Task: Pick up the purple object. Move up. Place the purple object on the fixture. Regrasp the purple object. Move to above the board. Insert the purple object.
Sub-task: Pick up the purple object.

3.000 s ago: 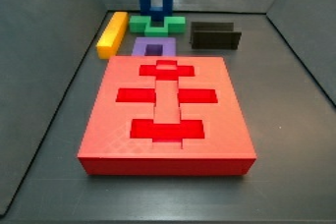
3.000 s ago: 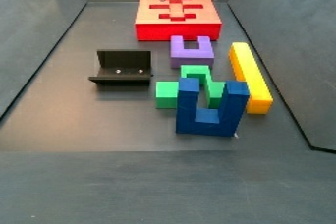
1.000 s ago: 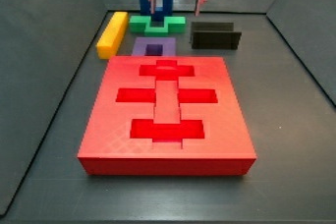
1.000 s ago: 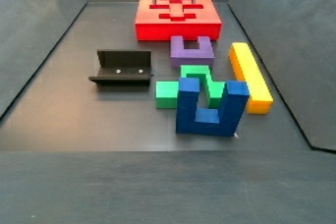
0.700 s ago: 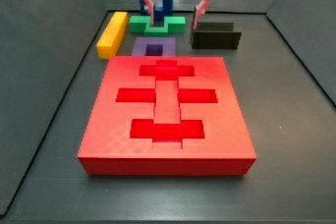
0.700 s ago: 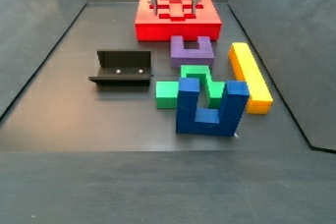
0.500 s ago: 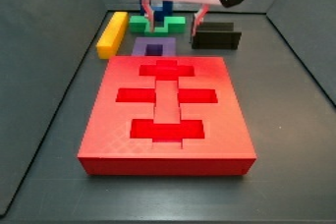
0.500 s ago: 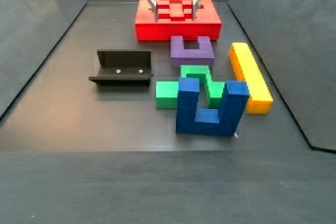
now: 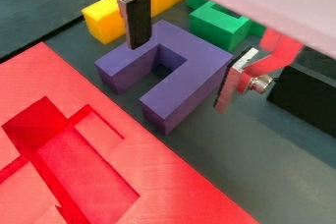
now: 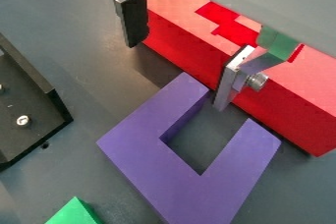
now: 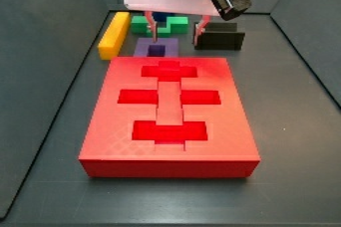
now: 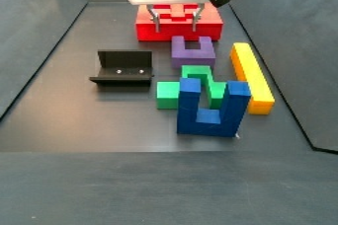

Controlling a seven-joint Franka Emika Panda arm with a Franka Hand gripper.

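The purple object (image 12: 195,49) lies flat on the floor between the red board (image 12: 145,22) and a green block (image 12: 172,92), its prongs pointing toward the board. My gripper (image 12: 177,21) hangs open just above its board-side end, nothing between the fingers. In both wrist views the silver fingers (image 9: 136,20) (image 10: 234,79) stand apart above one prong of the purple object (image 9: 164,71) (image 10: 197,157), clear of it. The dark fixture (image 11: 220,38) (image 12: 126,69) stands empty beside the purple object (image 11: 156,48). Just under the gripper (image 11: 176,30) lies the purple object.
A yellow bar (image 12: 251,76) lies along the purple object's far side from the fixture. A blue two-pronged piece (image 12: 211,106) stands upright by the green block (image 9: 217,22). Dark walls enclose the floor.
The gripper has come down from the top of both side views to just over the purple object. No piece has moved.
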